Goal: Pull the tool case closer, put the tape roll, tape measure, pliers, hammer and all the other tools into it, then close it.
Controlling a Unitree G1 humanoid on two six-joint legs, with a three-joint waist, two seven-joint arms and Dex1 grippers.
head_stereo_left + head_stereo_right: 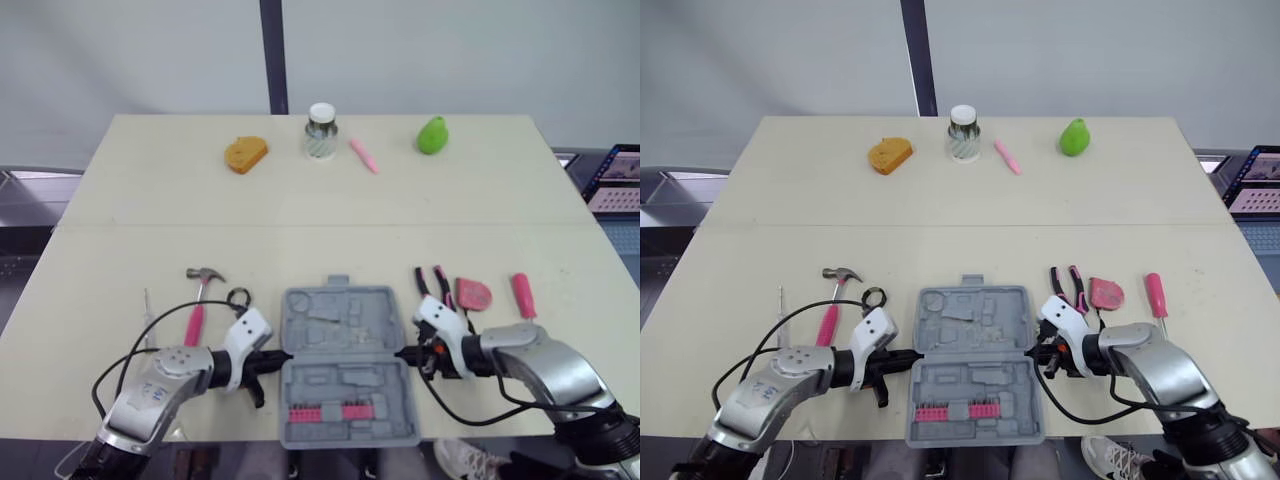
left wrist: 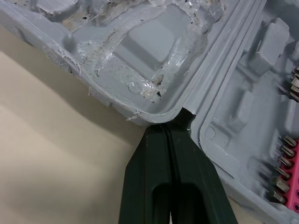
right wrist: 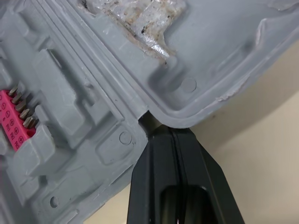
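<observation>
Open grey tool case [image 1: 348,365] at the near edge of the table [image 1: 300,250] — left gripper [image 1: 283,357] and right gripper [image 1: 403,354] at opposite hinge ends. Each gripper's fingers are pressed together, tips touching the hinge notch.

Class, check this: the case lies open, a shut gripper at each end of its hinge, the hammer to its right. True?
No: the left eye view shows the hammer to the left of the case. The rest holds: case open, left gripper and right gripper shut at its hinge ends.
</observation>
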